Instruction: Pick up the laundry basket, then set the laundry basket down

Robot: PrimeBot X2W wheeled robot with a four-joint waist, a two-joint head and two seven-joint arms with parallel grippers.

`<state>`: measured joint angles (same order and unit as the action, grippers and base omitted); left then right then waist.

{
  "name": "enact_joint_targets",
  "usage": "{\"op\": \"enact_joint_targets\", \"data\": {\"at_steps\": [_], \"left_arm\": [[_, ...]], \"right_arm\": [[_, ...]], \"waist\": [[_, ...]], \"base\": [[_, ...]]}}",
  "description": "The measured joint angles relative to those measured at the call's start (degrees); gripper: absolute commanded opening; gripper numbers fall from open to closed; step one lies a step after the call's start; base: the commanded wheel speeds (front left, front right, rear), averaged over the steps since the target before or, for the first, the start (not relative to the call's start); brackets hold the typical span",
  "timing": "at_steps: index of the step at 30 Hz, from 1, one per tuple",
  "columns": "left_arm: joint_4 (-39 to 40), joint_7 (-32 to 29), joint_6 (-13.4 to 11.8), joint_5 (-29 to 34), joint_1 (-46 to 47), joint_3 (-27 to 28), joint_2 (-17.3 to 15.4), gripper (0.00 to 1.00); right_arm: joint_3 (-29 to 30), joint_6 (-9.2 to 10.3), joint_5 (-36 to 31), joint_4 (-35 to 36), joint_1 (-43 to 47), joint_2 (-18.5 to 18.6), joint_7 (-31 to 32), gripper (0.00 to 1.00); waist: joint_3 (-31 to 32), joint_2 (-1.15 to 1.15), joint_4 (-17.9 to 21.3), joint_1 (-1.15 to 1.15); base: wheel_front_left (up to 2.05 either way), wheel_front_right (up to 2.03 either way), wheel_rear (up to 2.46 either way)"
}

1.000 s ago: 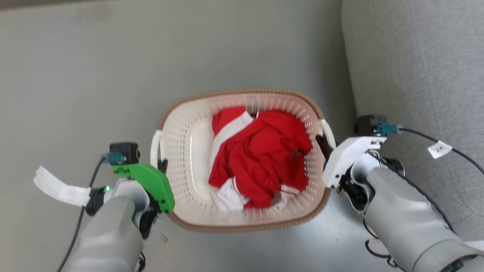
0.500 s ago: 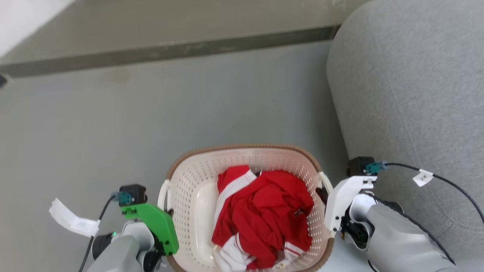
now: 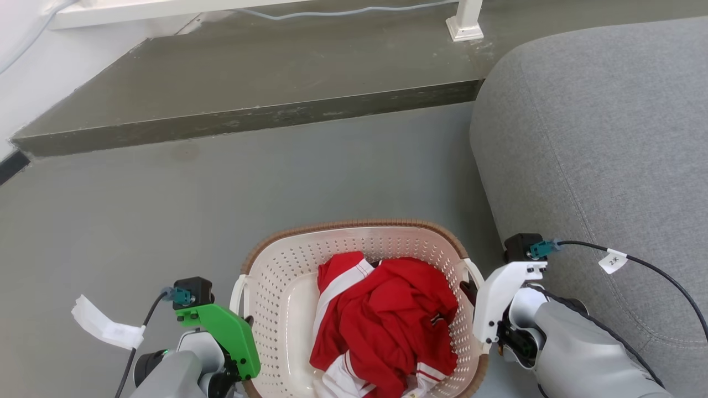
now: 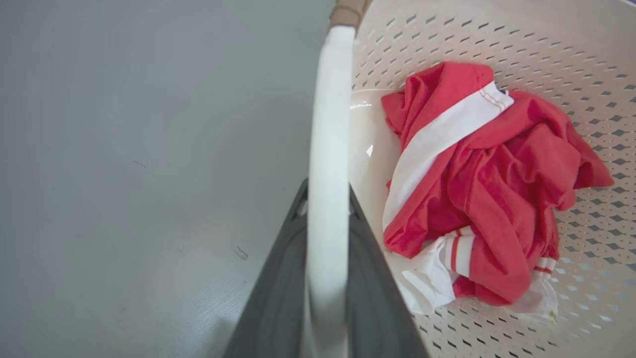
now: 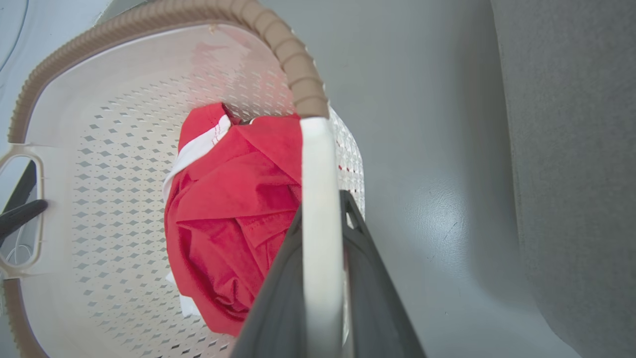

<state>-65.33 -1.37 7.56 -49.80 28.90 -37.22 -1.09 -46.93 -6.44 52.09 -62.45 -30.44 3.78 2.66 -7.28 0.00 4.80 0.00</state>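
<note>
Right now you've got both pincers clamped on the laundry basket (image 3: 354,224): left gripper (image 4: 326,191) on the left handle (image 4: 330,99), right gripper (image 5: 322,209) on the right handle (image 5: 315,164), basket between your arms above the grey floor (image 3: 166,210), red garment (image 3: 387,315) inside, sofa (image 3: 597,138) just beside its right

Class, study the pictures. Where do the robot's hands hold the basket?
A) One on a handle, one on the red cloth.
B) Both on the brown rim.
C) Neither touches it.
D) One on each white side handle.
D: in the wrist views, one white handle of the basket sits between the left hand's fingers, the other handle between the right hand's.
</note>
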Motion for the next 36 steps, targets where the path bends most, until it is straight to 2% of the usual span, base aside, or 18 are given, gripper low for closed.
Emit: {"op": "enact_joint_targets", "data": {"at_steps": [36], "left_arm": [[-0.59, -0.02, 0.00, -2.87, 0.09, -1.92, -0.02, 0.00]], "right_arm": [[-3.16, 0.00, 1.98, -1.21, -1.11, 0.02, -0.19, 0.00]], "waist": [[-1.69, 0.00, -0.04, 0.00]], "base": [[0.00, 0.00, 0.00]]}}
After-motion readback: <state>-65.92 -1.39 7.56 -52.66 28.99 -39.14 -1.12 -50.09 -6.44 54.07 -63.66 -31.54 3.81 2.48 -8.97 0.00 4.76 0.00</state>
